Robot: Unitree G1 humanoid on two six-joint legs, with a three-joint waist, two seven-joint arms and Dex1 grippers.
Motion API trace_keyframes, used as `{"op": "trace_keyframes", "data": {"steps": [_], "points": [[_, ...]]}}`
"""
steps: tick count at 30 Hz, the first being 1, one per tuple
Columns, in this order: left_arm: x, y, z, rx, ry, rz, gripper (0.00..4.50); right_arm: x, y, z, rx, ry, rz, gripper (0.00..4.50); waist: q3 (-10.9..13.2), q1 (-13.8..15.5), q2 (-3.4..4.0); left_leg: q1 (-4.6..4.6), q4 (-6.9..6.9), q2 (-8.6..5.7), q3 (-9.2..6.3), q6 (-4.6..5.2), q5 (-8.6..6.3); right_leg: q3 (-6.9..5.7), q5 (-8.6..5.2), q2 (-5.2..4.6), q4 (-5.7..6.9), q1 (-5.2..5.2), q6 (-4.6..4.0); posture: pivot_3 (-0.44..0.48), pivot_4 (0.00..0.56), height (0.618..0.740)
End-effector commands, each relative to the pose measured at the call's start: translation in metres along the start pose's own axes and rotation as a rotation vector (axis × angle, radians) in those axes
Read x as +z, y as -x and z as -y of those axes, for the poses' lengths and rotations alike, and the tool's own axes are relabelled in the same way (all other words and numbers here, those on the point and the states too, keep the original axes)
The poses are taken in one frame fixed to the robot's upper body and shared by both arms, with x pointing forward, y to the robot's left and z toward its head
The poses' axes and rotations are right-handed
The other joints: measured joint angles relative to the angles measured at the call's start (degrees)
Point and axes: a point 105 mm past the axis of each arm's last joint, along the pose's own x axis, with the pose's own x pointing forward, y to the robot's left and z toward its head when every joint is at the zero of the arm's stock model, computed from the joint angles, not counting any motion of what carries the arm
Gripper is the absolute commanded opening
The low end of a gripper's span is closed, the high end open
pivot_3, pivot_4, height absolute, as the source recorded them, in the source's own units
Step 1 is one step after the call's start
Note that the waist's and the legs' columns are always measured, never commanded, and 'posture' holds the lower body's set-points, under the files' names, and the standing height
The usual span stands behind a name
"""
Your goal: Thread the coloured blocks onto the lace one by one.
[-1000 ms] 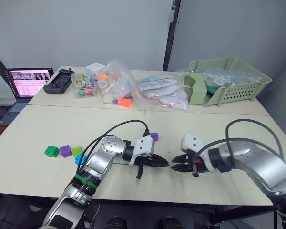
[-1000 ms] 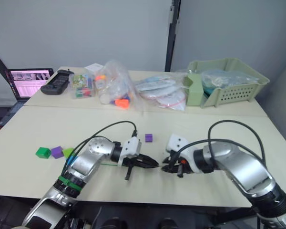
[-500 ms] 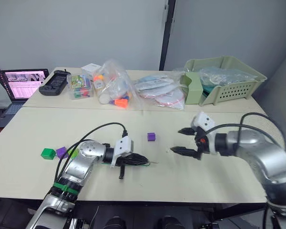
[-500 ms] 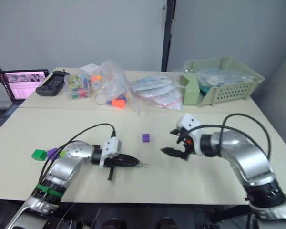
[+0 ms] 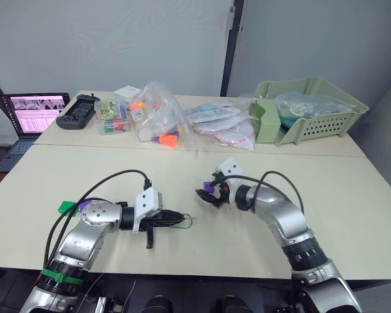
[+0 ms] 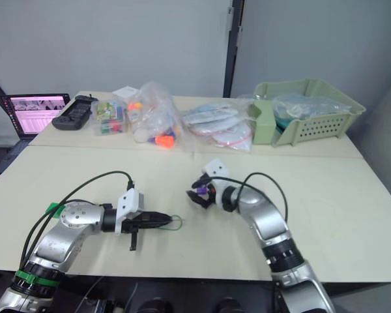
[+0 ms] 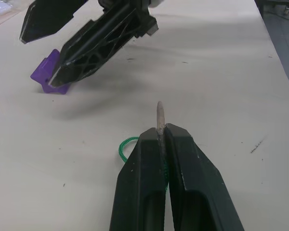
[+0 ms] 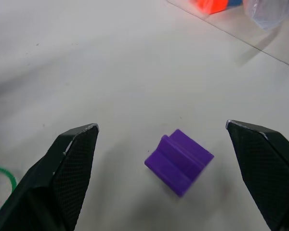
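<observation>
Nearest the front edge of the desk: left tool clamped on the lace, fingers pressed together with the stiff grey tip standing out between them, pointing toward the middle of the desk. Short green loop of cord trailing on the desk just beside the fingers. No block visible on the lace; threading judged not yet begun.

Middle of the desk: right tool spread wide, one finger on each side of a purple block, no contact with it visible. Block resting on the desk, sitting flat, not lifted. Step in hand judged as the pick-up of the first block.

Toward the left edge: remaining blocks largely hidden behind the left arm; one green and one purple face visible, count not confirmable.

Far edge: clear bags of toys, a green basket at the far right corner, a laptop beyond the far left corner. Not involved.

Outstanding: grasp of the purple block, alignment of its hole with the tip, then every other block in turn.
</observation>
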Motion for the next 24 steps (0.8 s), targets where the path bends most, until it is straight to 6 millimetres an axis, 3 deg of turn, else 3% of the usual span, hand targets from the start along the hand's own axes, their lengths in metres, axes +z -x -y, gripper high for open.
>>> {"op": "trace_keyframes", "data": {"steps": [1, 4, 12, 15, 22, 24], "points": [[0.011, 0.004, -0.001, 0.014, -0.039, 0.026, 0.00, 0.007, 0.002, 0.007, -0.091, -0.006, 0.043, 4.47, 0.0, 0.0, 0.00, 0.00, 0.00, 0.00, 0.00, 0.00, 0.00, 0.00, 0.00, -0.01, 0.00, -0.01, 0.00, 0.000, 0.150, 0.732], [0.011, 0.003, -0.002, 0.012, -0.044, 0.024, 0.00, 0.000, -0.003, 0.012, -0.193, -0.056, 0.050, 4.47, 0.0, 0.0, 0.00, 0.00, 0.00, 0.00, 0.02, 0.00, 0.00, 0.00, 0.00, -0.01, 0.00, -0.01, 0.00, 0.000, 0.150, 0.732], [0.014, 0.003, -0.005, 0.001, -0.061, 0.022, 0.00, -0.014, -0.019, 0.007, -0.253, -0.158, 0.028, 4.47, 0.0, -0.2, 0.01, 0.02, -0.03, 0.02, 0.03, 0.00, 0.00, 0.00, 0.00, 0.01, 0.00, -0.01, -0.01, 0.000, 0.150, 0.732], [0.014, 0.005, -0.006, 0.003, -0.061, 0.019, 0.00, -0.016, -0.020, 0.012, -0.291, -0.219, 0.044, 3.66, 0.0, -0.3, 0.01, 0.02, -0.04, 0.03, 0.03, 0.00, 0.00, 0.00, 0.01, 0.02, 0.00, -0.02, -0.01, 0.000, 0.150, 0.732], [0.014, 0.003, -0.004, -0.004, -0.058, 0.027, 0.00, -0.010, -0.012, 0.011, -0.292, -0.246, 0.081, 1.26, 0.0, -0.4, 0.02, 0.02, -0.05, 0.03, 0.02, 0.00, 0.00, 0.00, 0.01, 0.01, 0.00, -0.02, -0.01, 0.000, 0.150, 0.732], [0.016, 0.000, -0.004, -0.012, -0.060, 0.037, 0.00, -0.009, -0.006, 0.013, -0.295, -0.242, 0.088, 1.20, 0.0, -0.4, 0.02, 0.02, -0.07, 0.03, 0.01, 0.00, 0.00, 0.00, 0.01, 0.01, 0.00, -0.03, -0.01, 0.000, 0.150, 0.732]]}}
